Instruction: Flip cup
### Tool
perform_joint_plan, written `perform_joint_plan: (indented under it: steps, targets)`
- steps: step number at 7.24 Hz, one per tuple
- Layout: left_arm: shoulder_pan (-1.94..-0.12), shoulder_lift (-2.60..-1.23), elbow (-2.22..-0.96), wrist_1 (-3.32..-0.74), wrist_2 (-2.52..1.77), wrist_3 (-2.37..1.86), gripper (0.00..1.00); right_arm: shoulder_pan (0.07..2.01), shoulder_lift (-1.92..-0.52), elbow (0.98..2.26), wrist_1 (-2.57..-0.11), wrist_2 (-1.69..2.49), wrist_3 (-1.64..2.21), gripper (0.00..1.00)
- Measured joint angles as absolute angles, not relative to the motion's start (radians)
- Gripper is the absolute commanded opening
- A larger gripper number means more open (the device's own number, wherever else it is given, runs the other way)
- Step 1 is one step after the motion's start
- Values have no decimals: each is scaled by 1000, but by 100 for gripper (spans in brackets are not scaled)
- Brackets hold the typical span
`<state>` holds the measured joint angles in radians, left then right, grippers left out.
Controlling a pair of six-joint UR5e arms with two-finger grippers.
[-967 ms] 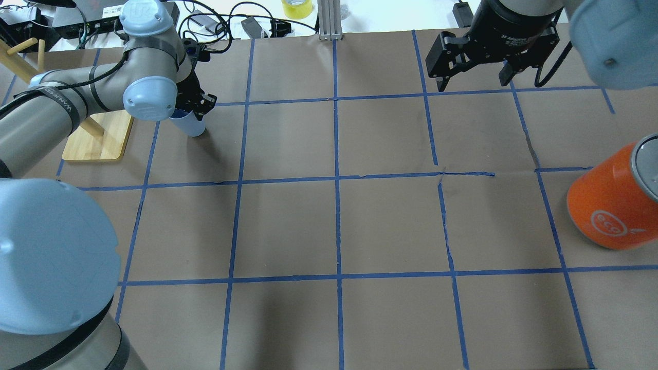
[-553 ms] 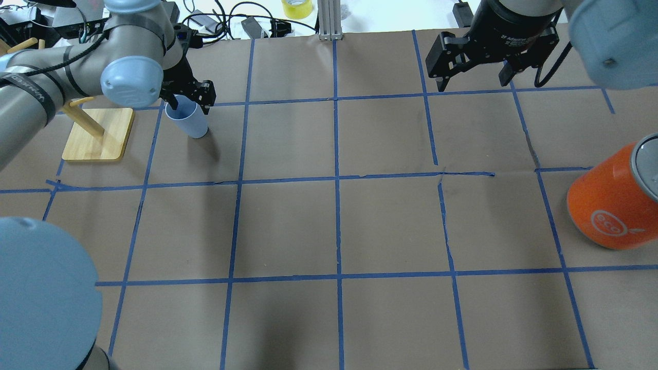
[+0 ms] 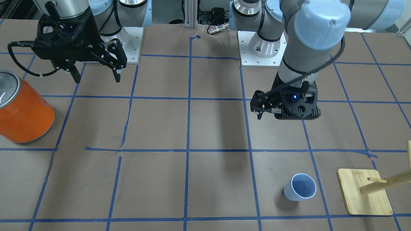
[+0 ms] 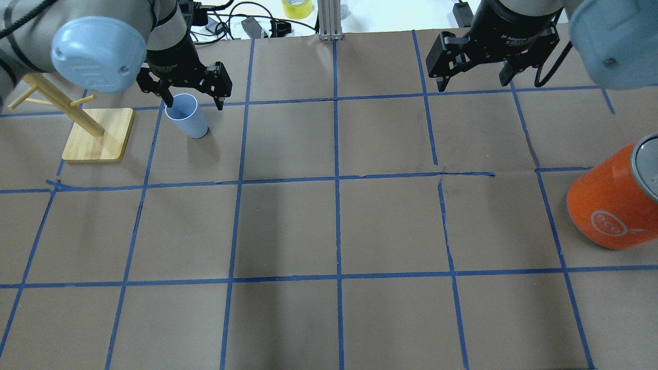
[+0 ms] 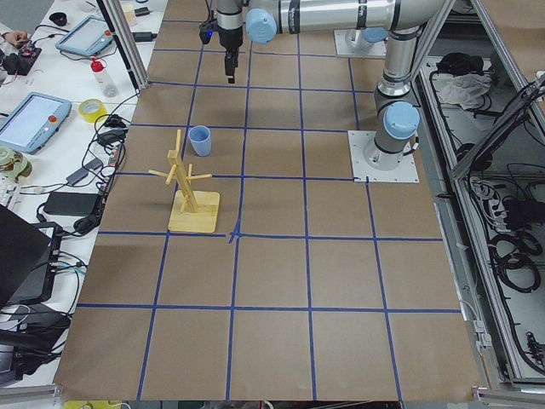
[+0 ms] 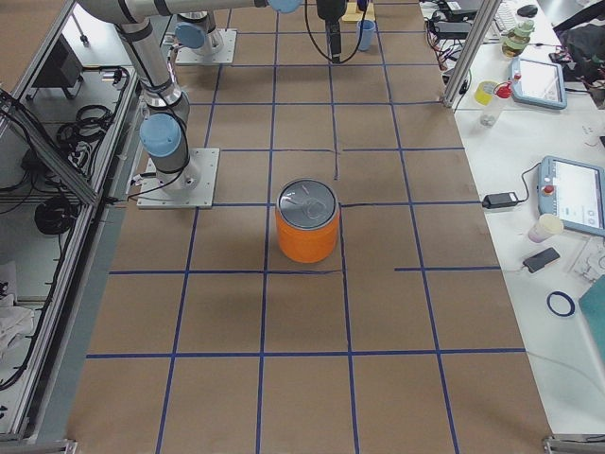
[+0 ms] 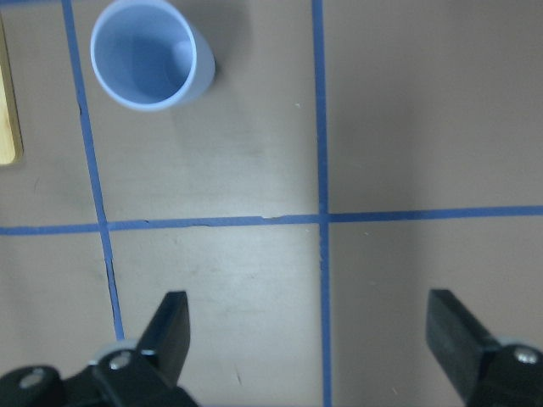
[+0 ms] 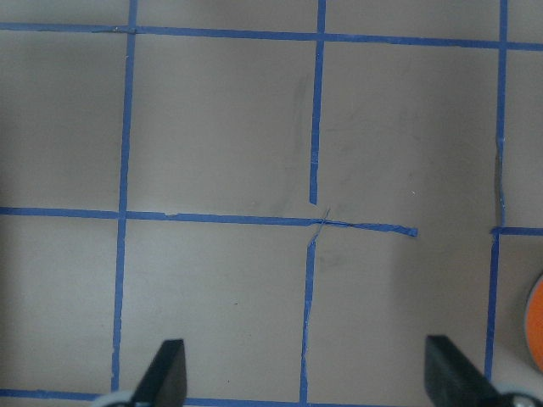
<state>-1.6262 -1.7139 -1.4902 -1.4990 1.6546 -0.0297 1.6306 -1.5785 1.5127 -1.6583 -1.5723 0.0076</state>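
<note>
The pale lavender-blue cup [image 4: 187, 117] stands upright, mouth up, on the brown table at the far left, and also shows in the front view [image 3: 300, 187] and the left wrist view [image 7: 148, 52]. My left gripper [image 4: 194, 98] is open and empty, raised well above the table close to the cup and not touching it; the wrist view shows its wide-apart fingers [image 7: 174, 326] over bare table. My right gripper [image 4: 474, 82] is open and empty, raised over the far right of the table, and also shows in the front view [image 3: 97, 77].
A big orange can with a silver lid [image 4: 611, 205] stands at the right edge. A wooden peg stand on a bamboo base [image 4: 95, 136] stands just left of the cup. Blue tape lines grid the table.
My left gripper has let go of the cup, opened wide and risen away from it. The cup is left standing mouth up. The right arm has not moved.
</note>
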Motion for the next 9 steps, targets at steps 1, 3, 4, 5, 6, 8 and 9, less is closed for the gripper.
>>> perform_joint_plan:
  steps: [1, 3, 4, 5, 6, 8, 9]
  targets:
    - [-1633, -1651, -1490, -1566, 1640, -43, 100, 1631, -1579, 1513, -1658, -1572, 8, 100]
    - [-1632, -1565, -1498, -1605, 1633, -48, 100, 1630, -1578, 1513, -1658, -1572, 8, 100]
    - [-1624, -1558, -1503, -1583, 1632, -48, 100, 1630, -1578, 1513, -1658, -1572, 8, 100]
    - [-1614, -1561, -1504, -1538, 1630, -48, 100, 1630, -1578, 1513, -1658, -1572, 8, 100]
    - [-1608, -1560, -1505, -1509, 1632, -48, 100, 1630, -1578, 1513, -1658, -1572, 8, 100]
    - [-1606, -1563, -1515, -1496, 1642, -47, 100, 1630, -1579, 1514, -1658, -1572, 7, 100]
    - [-1606, -1563, -1519, -1496, 1643, -48, 100, 1631, -1579, 1513, -1658, -1572, 7, 100]
